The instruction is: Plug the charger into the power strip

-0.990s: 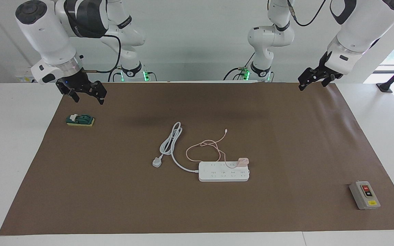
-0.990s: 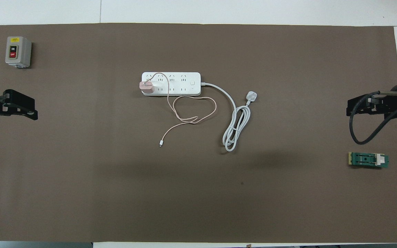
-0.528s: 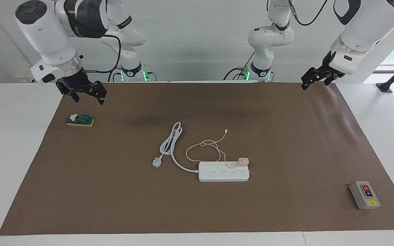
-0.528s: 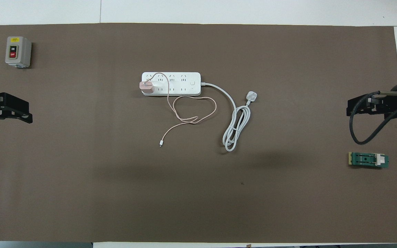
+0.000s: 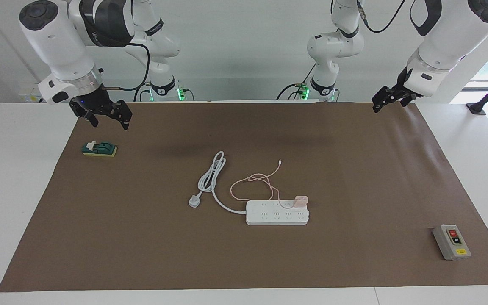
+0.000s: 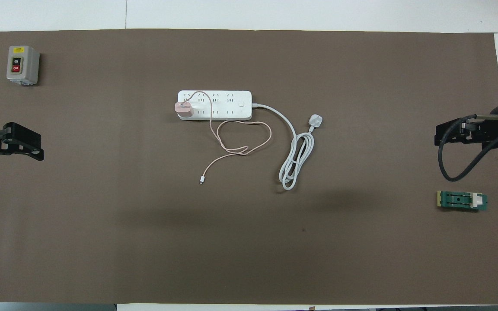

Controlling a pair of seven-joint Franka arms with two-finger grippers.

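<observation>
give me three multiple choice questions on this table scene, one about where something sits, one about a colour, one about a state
1. Where does the charger sit?
A. on the power strip, at its end toward the left arm
B. beside the grey button box
C. in the right gripper

2. What colour is the charger's cable?
A. black
B. pink
C. green

3. What state are the two grippers in?
A. both shut on the cable
B. left open, right shut on the plug
C. both open, holding nothing

Answers:
1. A, the pink cube stands on the strip's end socket in both views.
2. B, the thin looped cable matches the pink adapter.
3. C, the left gripper and right gripper hang over the mat's two ends, away from every object.
</observation>
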